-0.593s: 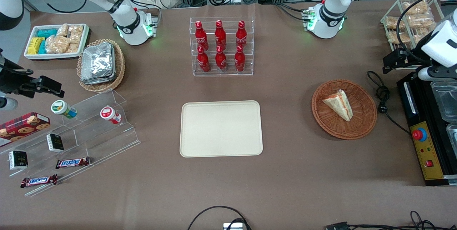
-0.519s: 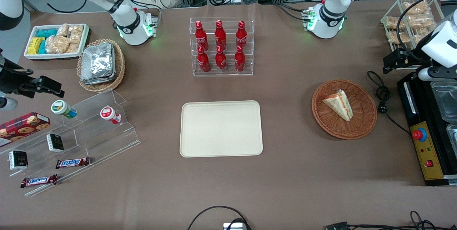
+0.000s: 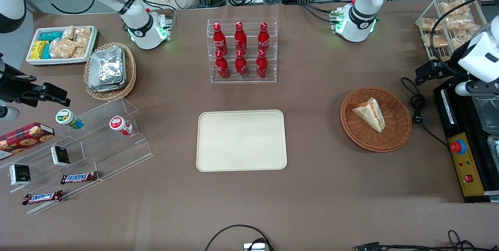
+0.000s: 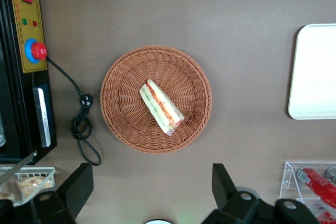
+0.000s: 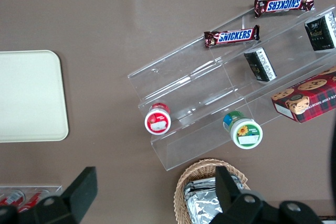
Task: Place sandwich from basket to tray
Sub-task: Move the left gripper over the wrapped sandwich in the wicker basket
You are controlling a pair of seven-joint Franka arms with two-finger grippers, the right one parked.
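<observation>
The sandwich [image 3: 370, 114], a pale bread wedge with red and green filling, lies in the round reddish-brown wicker basket [image 3: 401, 134]. The cream tray [image 3: 241, 140] lies flat mid-table, toward the parked arm from the basket, with nothing on it. My left gripper [image 3: 429, 69] hangs high above the table beside the basket, toward the working arm's end and a little farther from the front camera. In the left wrist view the gripper [image 4: 152, 187] is open wide and empty. That view looks down on the sandwich [image 4: 161, 107] in the basket [image 4: 121, 114], with the tray's edge [image 4: 315, 72] showing.
A black control box with a red button [image 3: 464, 157] and a coiled black cable [image 3: 417, 106] lie beside the basket. An acrylic rack of red bottles [image 3: 241, 50] stands farther back than the tray. A wire rack of bagged snacks [image 3: 448, 21] and a stepped acrylic shelf [image 3: 78, 153] stand at the table's ends.
My left gripper has shifted slightly toward the basket and the front camera. The sandwich, basket and tray have not moved.
</observation>
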